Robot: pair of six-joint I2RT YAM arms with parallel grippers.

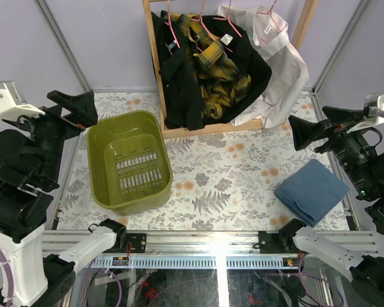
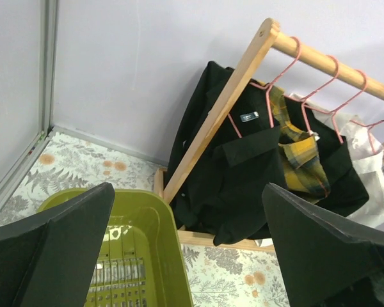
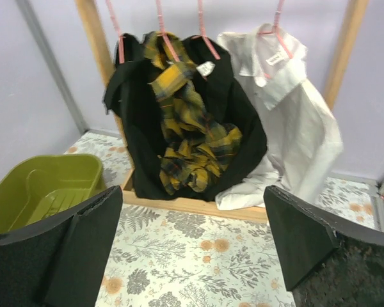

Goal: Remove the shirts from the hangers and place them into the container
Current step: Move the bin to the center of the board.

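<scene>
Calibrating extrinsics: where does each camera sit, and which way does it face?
Top external: overhead at the near edge, looking down on the table; left hand and right hand show, open.
Left wrist: on left arm, facing shirts on rack; own fingers frame it.
Right wrist: on right arm, facing rack squarely; own fingers low.
Shared: all show shirts, container.

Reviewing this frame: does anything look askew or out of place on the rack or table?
Untidy hanging: the plaid shirt is bunched and twisted between the black shirts, and the white shirt sags onto the rack's base. A folded blue cloth lies on the table's right side. No damage shows.
</scene>
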